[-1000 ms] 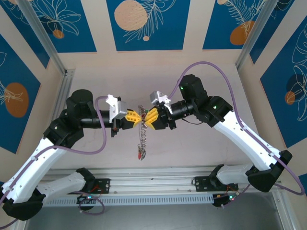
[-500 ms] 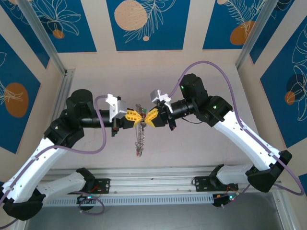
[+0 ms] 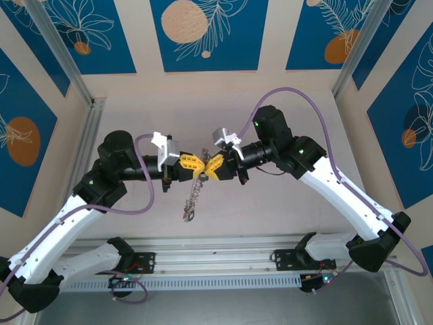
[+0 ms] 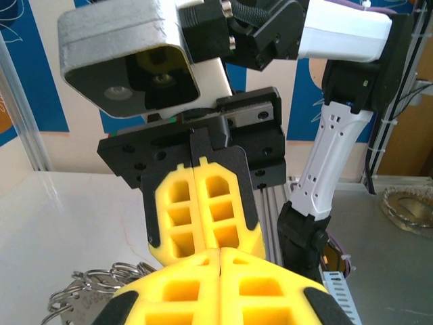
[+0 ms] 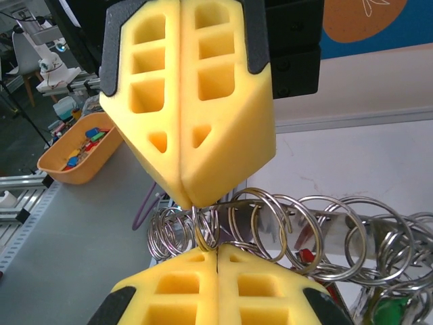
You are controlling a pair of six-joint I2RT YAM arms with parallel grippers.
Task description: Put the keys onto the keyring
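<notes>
Hanging from the meeting fingertips, the keyring [image 3: 192, 196] is running its long axis down toward the near-left. The left gripper [image 3: 197, 162] and right gripper [image 3: 210, 167] are touching tip to tip, both clenched, each pinching the keyring's wire. Coloured keys [image 5: 86, 143] are lying in an orange bin [image 5: 54, 166] well apart.

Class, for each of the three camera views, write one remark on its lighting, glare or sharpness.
Top external view: even light, faint shadows on the pale table; the dangling grey metal keyring bundle is too small to resolve. Left wrist view: the white arm casing looks nearly blown out. Right wrist view: the bundle's loops carry bright glints, while the orange tray behind looks soft.
</notes>
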